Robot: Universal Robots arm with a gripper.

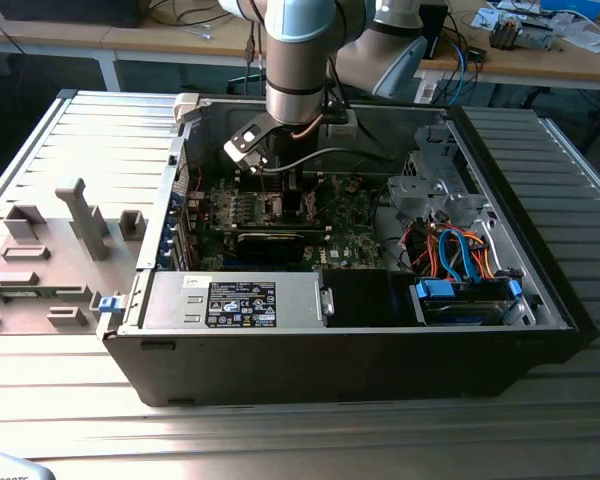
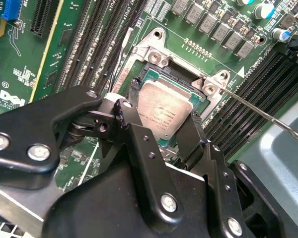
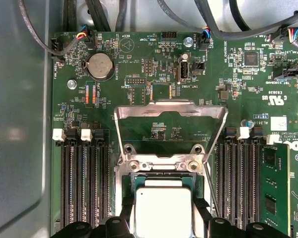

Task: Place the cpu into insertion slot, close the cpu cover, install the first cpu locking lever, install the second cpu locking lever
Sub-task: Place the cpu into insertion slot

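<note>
Exterior view: your tool [image 1: 277, 168] sits low, directly above the insertion slot [image 1: 280, 206]. Second wrist view: fingers [image 2: 188, 136] part open around the cpu [image 2: 165, 113], right over the slot. First wrist view: cpu cover [image 3: 170, 107] stands flipped open at the slot's edge.

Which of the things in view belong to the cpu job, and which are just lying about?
Job:
- gripper, part open around the cpu
- slot
- cover, flipped open
- lever

Lying about:
- coin battery
- memory stick
- cables
- grey blocks outside the case
</note>
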